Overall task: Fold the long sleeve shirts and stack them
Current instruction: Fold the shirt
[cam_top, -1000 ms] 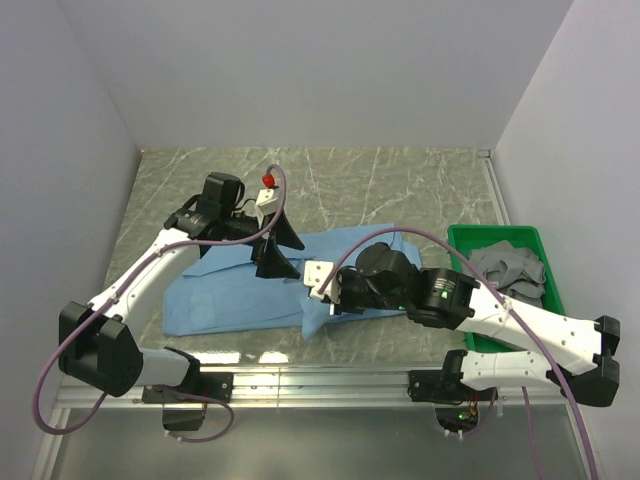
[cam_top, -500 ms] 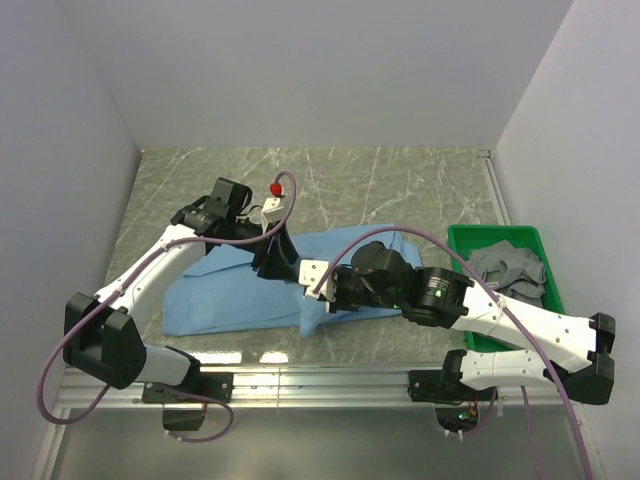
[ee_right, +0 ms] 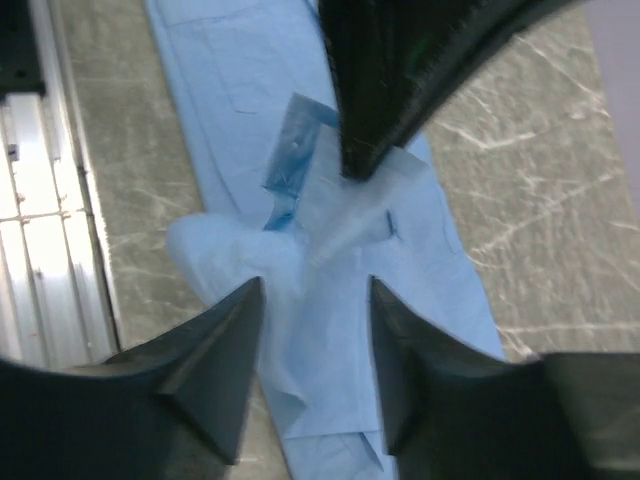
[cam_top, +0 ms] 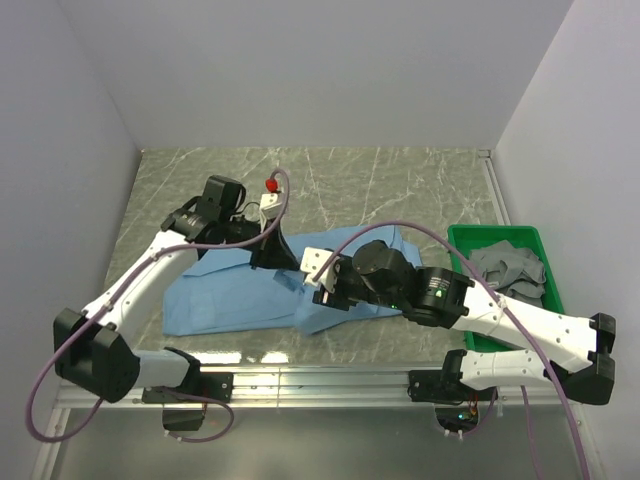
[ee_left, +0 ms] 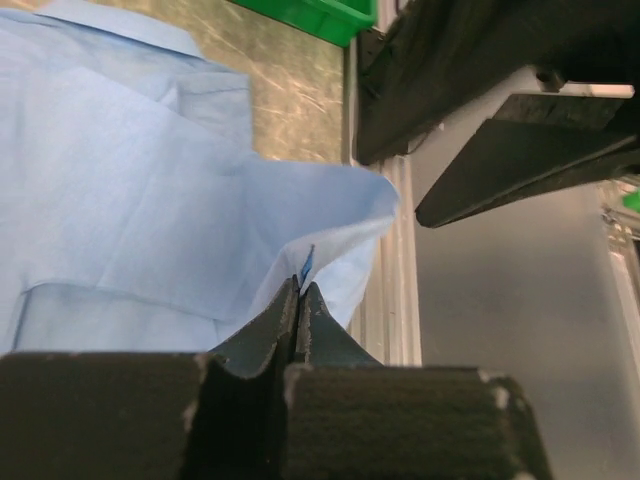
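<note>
Light blue shirt (cam_top: 225, 290) lies spread on the marbled grey-green bench (cam_top: 400, 180), in the lower middle of the top view. Its collar end is toward the right of the frame, and its flat body reaches toward the lower left.

At the centre of that view both hands meet over the shirt. The left hand (ee_left: 300, 292) is closed. In its own wrist view the two fingers are pressed together, with a thin edge of blue cloth pinched between the tips. From this pinch a fold of the shirt rises off the bench and curves toward the upper right of that frame.

The right hand (ee_right: 312, 295) is just beside it, partly open, and its two dark fingers stand clearly apart in the right wrist view. A bunched, pale lump of the shirt sits between and beyond the tips. I cannot tell if the fingers touch this cloth, and they do not squeeze it. In the same view the black finger of the left hand comes down from the top of the frame onto the lifted fold.

At the right side of the top view stands a green bin (cam_top: 495, 231) with crumpled grey cloth (cam_top: 510, 265) inside — well apart from both hands.
</note>
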